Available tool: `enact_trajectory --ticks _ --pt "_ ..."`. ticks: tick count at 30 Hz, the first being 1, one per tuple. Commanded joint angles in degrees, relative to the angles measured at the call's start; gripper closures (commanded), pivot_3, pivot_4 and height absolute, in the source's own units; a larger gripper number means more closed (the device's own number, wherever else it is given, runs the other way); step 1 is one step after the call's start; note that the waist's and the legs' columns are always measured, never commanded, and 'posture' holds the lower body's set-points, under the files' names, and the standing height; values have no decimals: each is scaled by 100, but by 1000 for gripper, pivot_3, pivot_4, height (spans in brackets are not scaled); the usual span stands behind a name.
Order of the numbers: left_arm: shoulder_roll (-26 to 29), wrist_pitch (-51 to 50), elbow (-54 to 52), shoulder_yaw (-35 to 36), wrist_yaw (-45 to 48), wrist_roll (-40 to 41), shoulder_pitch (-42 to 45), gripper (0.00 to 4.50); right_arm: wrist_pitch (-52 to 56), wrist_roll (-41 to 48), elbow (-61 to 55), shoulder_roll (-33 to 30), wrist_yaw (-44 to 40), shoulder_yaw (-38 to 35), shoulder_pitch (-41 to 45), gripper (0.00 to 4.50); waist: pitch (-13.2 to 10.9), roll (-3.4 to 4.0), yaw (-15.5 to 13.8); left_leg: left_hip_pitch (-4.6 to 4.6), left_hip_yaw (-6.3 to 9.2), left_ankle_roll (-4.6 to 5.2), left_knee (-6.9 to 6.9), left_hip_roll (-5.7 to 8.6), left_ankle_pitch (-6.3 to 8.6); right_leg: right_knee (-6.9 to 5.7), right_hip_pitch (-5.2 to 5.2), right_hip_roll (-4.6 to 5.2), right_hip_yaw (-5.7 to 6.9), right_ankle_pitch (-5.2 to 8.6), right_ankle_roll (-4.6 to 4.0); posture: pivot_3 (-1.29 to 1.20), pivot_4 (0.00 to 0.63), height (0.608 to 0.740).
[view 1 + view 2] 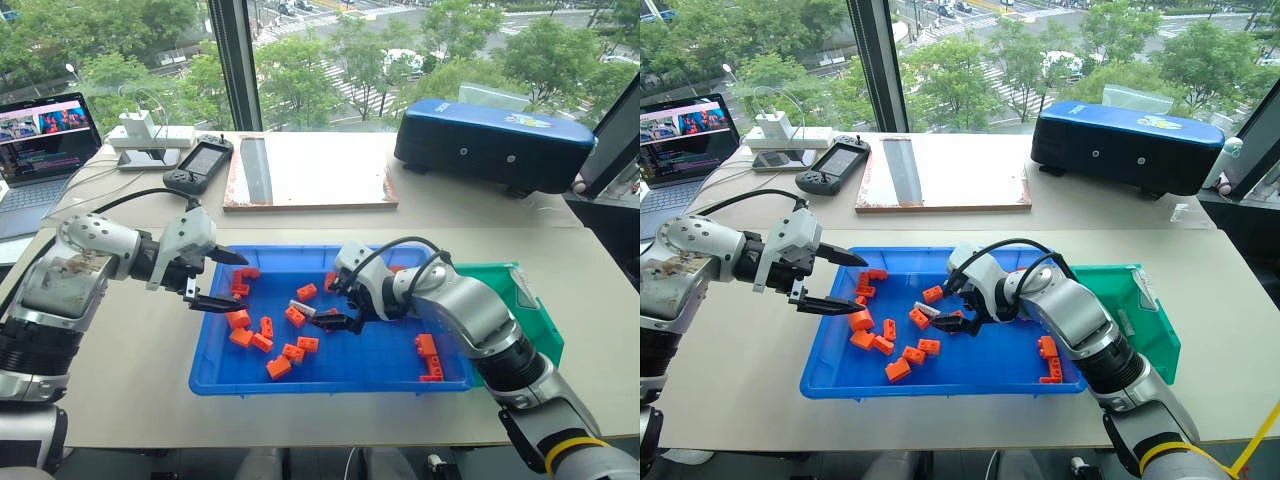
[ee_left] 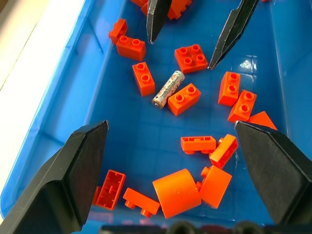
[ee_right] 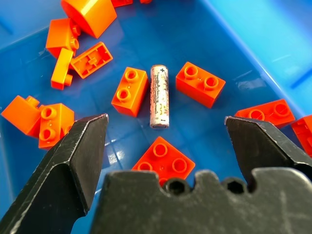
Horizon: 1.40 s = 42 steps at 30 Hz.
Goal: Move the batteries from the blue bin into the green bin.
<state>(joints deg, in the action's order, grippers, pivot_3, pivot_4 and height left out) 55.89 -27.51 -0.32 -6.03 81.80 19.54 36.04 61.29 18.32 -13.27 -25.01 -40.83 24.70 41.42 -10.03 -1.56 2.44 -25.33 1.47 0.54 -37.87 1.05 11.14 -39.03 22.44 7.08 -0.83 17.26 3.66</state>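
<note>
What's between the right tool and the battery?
Nothing sits between them: the right tool is open above the battery, which lies flat in the blue bin. Orange bricks crowd both its sides and could catch the fingers.

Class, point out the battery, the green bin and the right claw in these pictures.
battery [image 3: 159, 96], right wrist view, middle of its body.
green bin [image 1: 528, 300], left eye view, its outer wall.
right claw [image 3: 163, 141], right wrist view, midway between fingertips.
</note>
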Motion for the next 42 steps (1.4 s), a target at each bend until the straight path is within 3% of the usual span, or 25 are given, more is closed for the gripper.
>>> enact_trajectory --ticks 1,18,21,29,37,42 --pt "85 59 -157 193 -15 52 25 0 -343 -241 122 46 55 164 86 979 0 0 1 0 0 0 0 0 0 0 0 0 0 0 0 0 150 732" --pt "68 50 -189 207 -57 58 -19 0 -932 -845 877 390 -95 558 176 979 0 0 9 2 0 0 0 -1 0 -3 2 -1 0 0 0 0 150 732" --pt "56 38 -195 202 -70 59 -8 0 -1021 -966 909 440 -174 742 245 1580 0 0 12 2 0 0 0 -1 0 -4 2 -1 0 0 0 0 150 732" --pt "37 6 -224 194 -92 88 -8 0 -936 -1043 624 330 -285 704 241 4249 0 0 8 4 1 0 0 -1 0 -5 2 -2 0 0 0 0 150 732" --pt "-339 -202 -85 164 61 439 360 0 557 227 -1002 -45 -580 -940 449 4245 0 0 -13 2 2 0 0 -1 0 -5 0 -1 0 0 0 0 150 732" --pt "-958 -475 121 49 55 735 848 0 1071 810 -1245 -1924 -1195 -2677 -55 4245 -4 1 -186 -5 7 0 -6 7 -1 10 -14 5 5 0 0 0 150 732"
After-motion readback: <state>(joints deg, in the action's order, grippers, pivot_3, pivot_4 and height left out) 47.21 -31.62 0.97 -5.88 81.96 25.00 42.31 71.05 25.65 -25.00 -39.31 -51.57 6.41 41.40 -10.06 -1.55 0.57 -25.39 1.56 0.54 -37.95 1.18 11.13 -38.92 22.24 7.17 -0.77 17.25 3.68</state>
